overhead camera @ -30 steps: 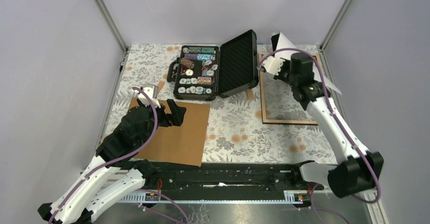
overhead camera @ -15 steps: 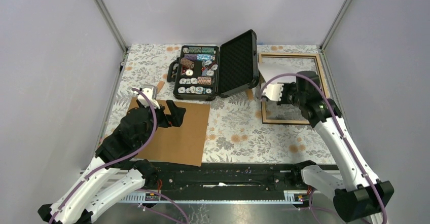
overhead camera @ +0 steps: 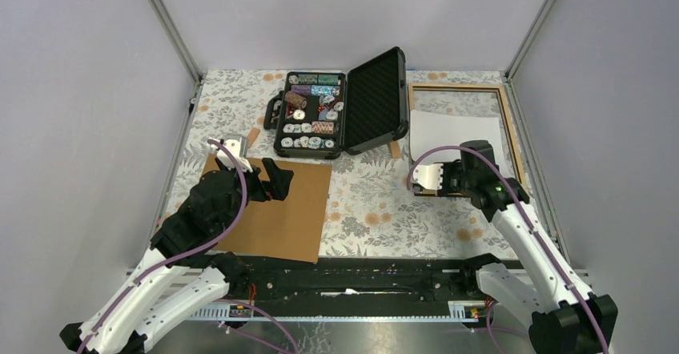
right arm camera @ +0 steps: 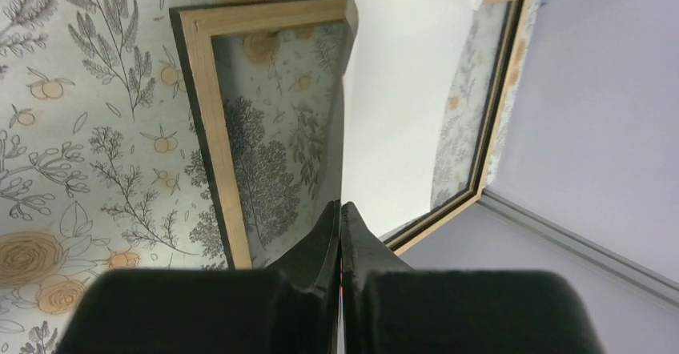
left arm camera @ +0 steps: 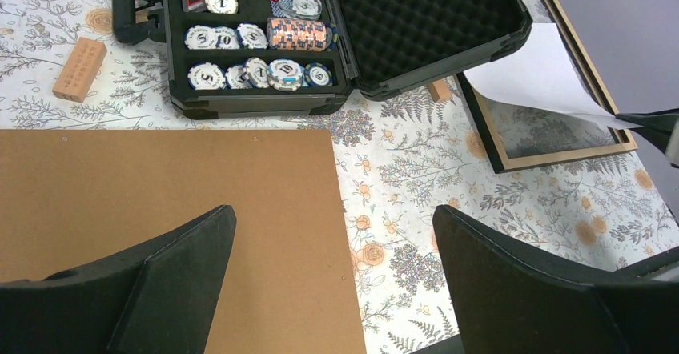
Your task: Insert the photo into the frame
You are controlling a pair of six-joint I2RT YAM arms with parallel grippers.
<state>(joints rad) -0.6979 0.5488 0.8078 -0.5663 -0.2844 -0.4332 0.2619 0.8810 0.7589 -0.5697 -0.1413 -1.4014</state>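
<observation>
The photo (overhead camera: 452, 134) shows its white back and lies slanted over the frame (overhead camera: 457, 87), which lies light-wood side up at the right of the table. My right gripper (overhead camera: 462, 178) is shut on the photo's near edge, by the frame's near rail. In the right wrist view the photo (right arm camera: 400, 114) stretches away from the closed gripper (right arm camera: 340, 207) across the frame (right arm camera: 206, 130). My left gripper (left arm camera: 332, 234) is open and empty above the brown backing board (left arm camera: 160, 202). The left wrist view also shows the photo (left arm camera: 536, 74) and the frame (left arm camera: 560, 155).
An open black case of poker chips (overhead camera: 336, 114) stands at the back middle, lid up next to the frame's left side. A small wooden block (overhead camera: 253, 136) lies left of the case, another (overhead camera: 394, 149) by the lid. Metal posts and walls enclose the table.
My right arm has drawn the photo back toward the near edge and down, from held up at the frame's far end to lying over the frame. The left arm has not moved.
</observation>
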